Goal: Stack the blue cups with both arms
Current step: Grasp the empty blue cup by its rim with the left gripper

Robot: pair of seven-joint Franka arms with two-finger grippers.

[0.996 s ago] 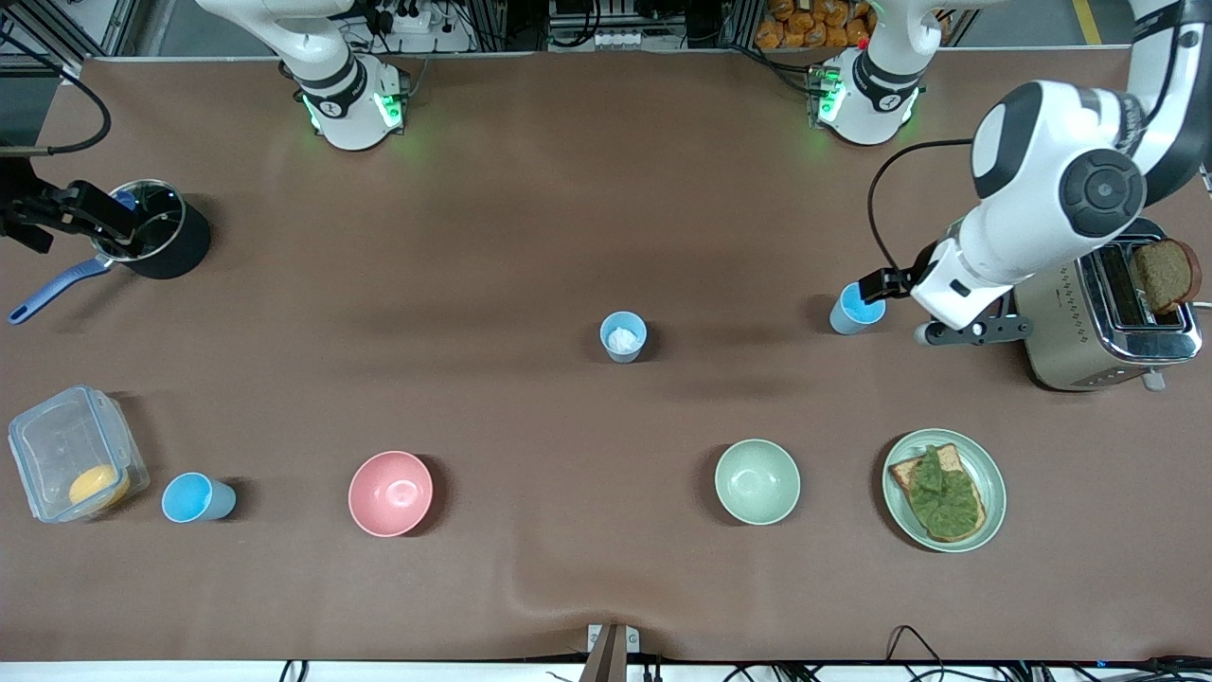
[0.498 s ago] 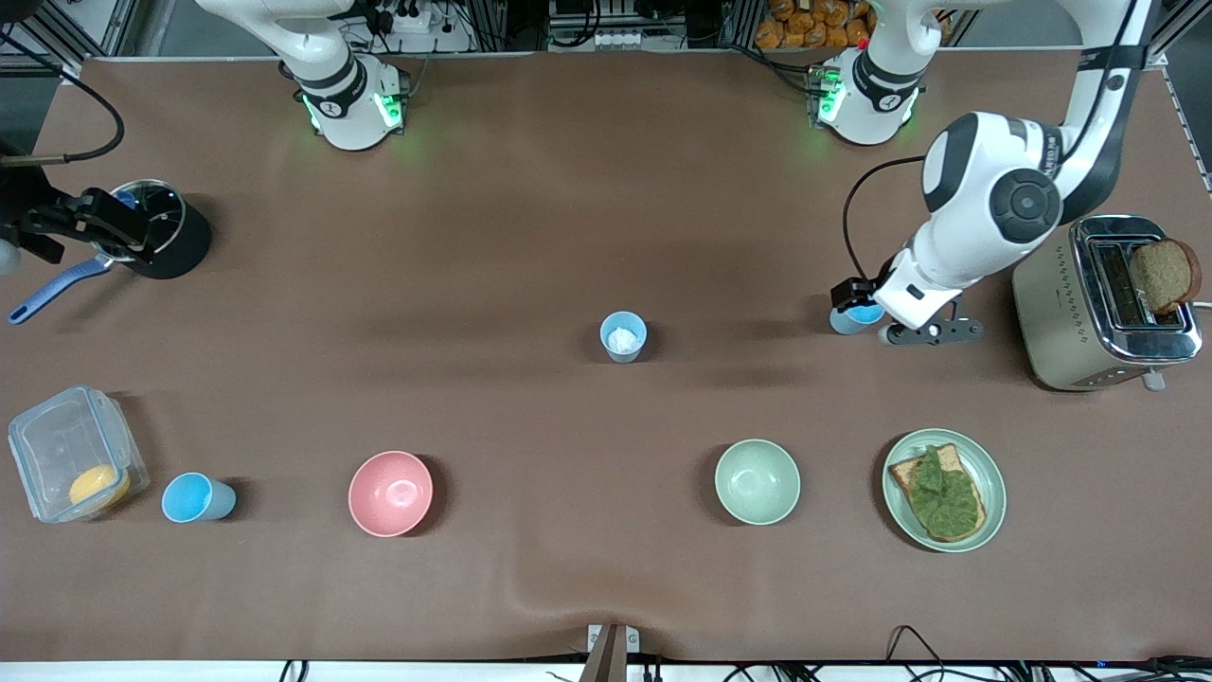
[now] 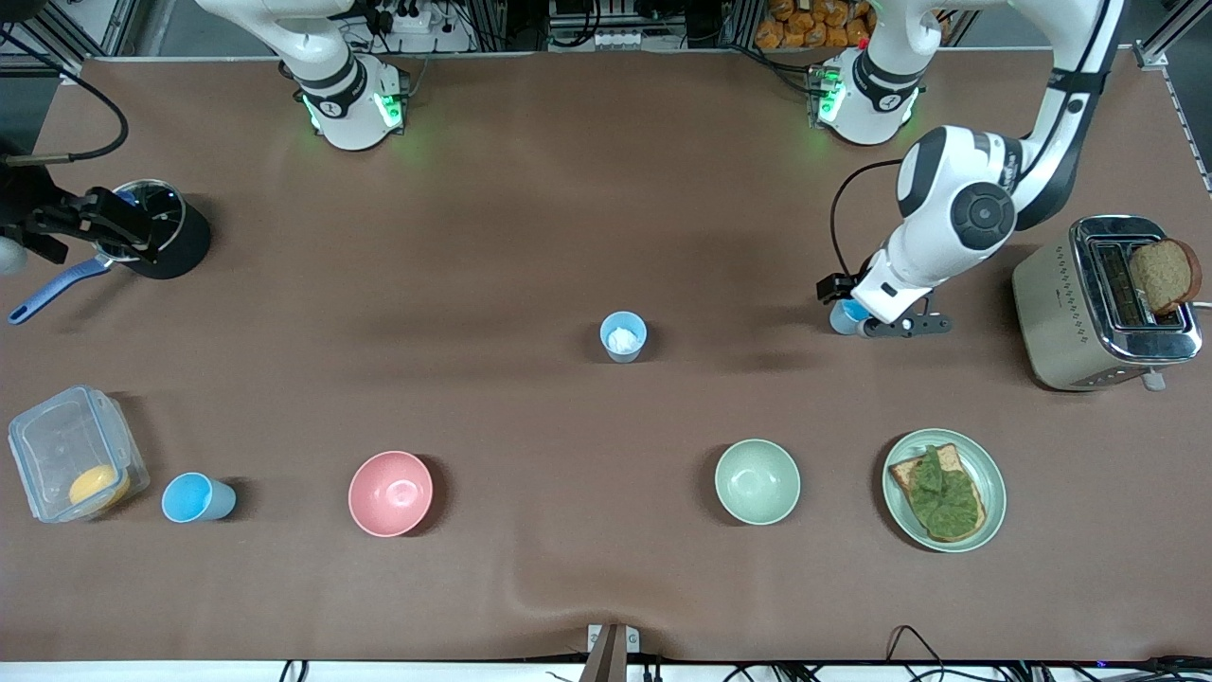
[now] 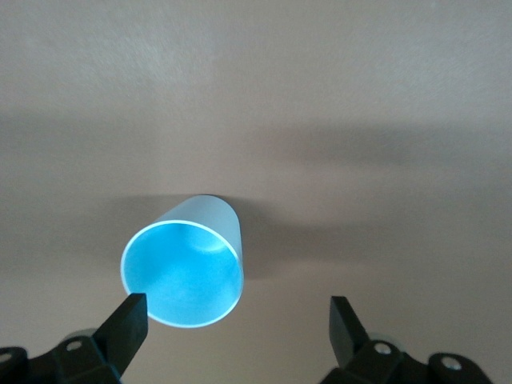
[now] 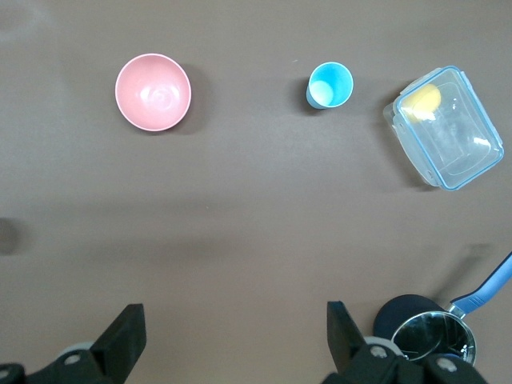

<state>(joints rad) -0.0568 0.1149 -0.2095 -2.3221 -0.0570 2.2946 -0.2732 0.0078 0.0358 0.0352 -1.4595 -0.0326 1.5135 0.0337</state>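
Brown matte sheeting covers the whole bench [image 3: 530, 237], smooth but for a low ripple at the edge nearest the front camera; along the top stand two green-lit arm bases, with cables and shelving past them.

Left gripper [image 4: 234, 314] hangs low over a blue cup [image 3: 846, 316] toward the left arm's end, its dark fingers [image 4: 128, 318] spread wide with the cup's rim by one of them, gripping nothing; that cup [image 4: 186, 269] is a smooth tapered tumbler of light-blue plastic, upright. Near this gripper, a boxy brushed-metal toaster [image 3: 1103, 308] carries a dark bread slice [image 3: 1163, 273].

Right gripper [image 5: 232, 326] hovers over a black-sided steel saucepan [image 3: 156, 232] with a blue handle at the right arm's end, jaws wide apart and empty.

Between the two grippers, mid-bench, a second blue cup [image 3: 623, 336] shows a white patch inside; a third blue cup [image 3: 194, 497] stands well below the right gripper in the front view, just beside a clear plastic box [image 3: 71, 453] holding something yellow.

Round, smooth pink bowl [image 3: 390, 493] and pale green bowl [image 3: 757, 481] sit nearer the front camera; a green plate [image 3: 989, 472] bears toast with leafy green.
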